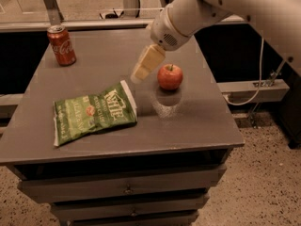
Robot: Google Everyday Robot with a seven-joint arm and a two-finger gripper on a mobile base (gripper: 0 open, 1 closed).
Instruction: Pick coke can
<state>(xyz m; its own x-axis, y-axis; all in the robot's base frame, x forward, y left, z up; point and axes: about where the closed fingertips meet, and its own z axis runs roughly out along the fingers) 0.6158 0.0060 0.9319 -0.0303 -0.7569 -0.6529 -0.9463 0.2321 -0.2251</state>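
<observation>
The coke can (62, 45), red with white script and a silver top, stands upright near the far left corner of the grey table (197, 121). My gripper (141, 70), with pale cream fingers, hangs above the middle of the table, just left of a red apple (170, 76) and well right of the can. It holds nothing that I can see.
A green chip bag (93, 112) lies flat at the front left of the table, just below the gripper. The white arm comes in from the upper right. Drawers are below the tabletop. A cable and a rail are at the right.
</observation>
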